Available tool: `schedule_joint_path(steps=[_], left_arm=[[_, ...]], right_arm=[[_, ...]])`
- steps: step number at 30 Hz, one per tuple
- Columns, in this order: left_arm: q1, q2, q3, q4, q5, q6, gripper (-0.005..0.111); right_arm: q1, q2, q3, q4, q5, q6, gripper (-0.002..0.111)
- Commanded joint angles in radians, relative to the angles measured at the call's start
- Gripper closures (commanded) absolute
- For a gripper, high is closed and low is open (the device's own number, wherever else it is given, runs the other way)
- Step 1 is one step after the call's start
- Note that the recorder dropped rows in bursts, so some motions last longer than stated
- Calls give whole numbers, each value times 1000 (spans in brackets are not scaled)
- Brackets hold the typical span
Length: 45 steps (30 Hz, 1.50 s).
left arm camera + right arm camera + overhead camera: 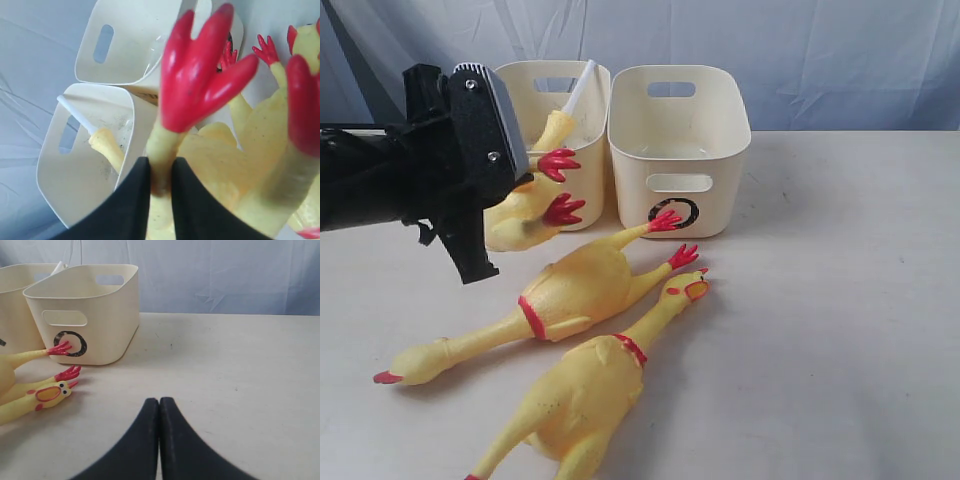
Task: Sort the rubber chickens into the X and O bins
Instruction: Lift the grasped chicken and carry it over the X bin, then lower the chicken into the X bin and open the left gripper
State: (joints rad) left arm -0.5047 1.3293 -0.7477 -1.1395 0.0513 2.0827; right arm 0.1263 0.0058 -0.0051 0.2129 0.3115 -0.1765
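My left gripper point(160, 172) is shut on the leg of a yellow rubber chicken point(525, 215), just below its red foot point(200, 75). In the exterior view it holds the chicken up against the front of the left cream bin point(550, 80), hiding that bin's mark. A yellow chicken part with a white stick point(560, 120) pokes out of this bin. The O bin point(680, 150) stands to its right. Two more chickens lie on the table, one point(560, 295) with its feet at the O mark, the other point(585, 385) nearer the front. My right gripper point(159, 402) is shut on nothing, high over bare table.
A blue cloth backdrop point(820, 50) hangs behind the bins. The left arm's black body point(410, 170) reaches in from the left edge. The cream tabletop point(840, 300) stretches right of the O bin.
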Motion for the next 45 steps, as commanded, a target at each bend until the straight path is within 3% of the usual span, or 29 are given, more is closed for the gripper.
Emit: schedule_joint_path(steps=[1, 21, 35, 41, 45], left_arm=[[-6, -41, -5, -22, 24, -48, 107], [-6, -187, -42, 24, -33, -61, 107], [-6, -112, -98, 32, -150, -64, 107], [-6, -14, -174, 35, -226, -183, 107], [-6, 54, -240, 44, -304, -358, 107]], right_arm=[[3, -6, 5, -2, -7, -2, 108], [3, -6, 5, -2, -7, -2, 108], [3, -6, 5, 2, -7, -2, 108], [3, -6, 5, 2, -7, -2, 108], [3, -6, 5, 2, -7, -2, 108]])
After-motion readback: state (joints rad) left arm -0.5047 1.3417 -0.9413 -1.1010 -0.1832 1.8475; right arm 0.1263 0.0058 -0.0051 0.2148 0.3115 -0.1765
